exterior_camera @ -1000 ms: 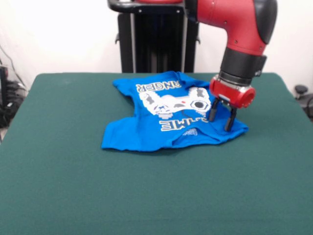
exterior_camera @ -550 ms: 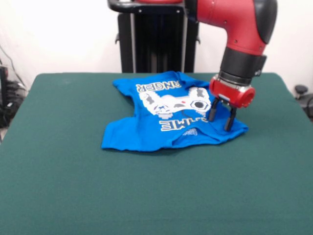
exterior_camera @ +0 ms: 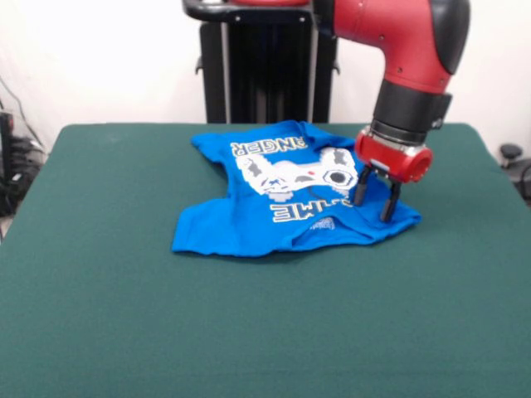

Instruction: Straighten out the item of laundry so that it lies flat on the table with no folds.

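A small bright blue T-shirt (exterior_camera: 274, 199), the item of laundry, lies rumpled on the dark green table (exterior_camera: 249, 315), a little behind its middle. Its white controller print and upside-down lettering face up, with folds along its near edge and right side. My gripper (exterior_camera: 373, 207) hangs from the red arm over the shirt's right part. Its two black fingers (exterior_camera: 388, 203) stand apart, open, tips just at the cloth, holding nothing.
The black pedestal (exterior_camera: 265, 66) stands behind the table's far edge. Cables and dark items (exterior_camera: 12, 166) lie off the table's left side, and a small dark object (exterior_camera: 510, 153) sits past the right edge.
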`<action>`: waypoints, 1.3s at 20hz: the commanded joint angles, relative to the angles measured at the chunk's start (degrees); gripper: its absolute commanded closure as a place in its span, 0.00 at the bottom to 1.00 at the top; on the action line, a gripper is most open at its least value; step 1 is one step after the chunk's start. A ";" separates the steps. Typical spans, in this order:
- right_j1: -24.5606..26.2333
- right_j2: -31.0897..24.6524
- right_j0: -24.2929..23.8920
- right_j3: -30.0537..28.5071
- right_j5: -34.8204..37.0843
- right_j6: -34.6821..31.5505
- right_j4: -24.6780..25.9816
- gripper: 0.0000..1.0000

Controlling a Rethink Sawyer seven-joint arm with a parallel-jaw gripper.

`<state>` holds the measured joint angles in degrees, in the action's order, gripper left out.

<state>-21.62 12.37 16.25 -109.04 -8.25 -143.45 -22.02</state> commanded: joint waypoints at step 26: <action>-1.93 1.74 3.53 1.58 18.74 -11.20 -7.45 1.00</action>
<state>-22.51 12.83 14.50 -109.06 -4.56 -143.45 -23.16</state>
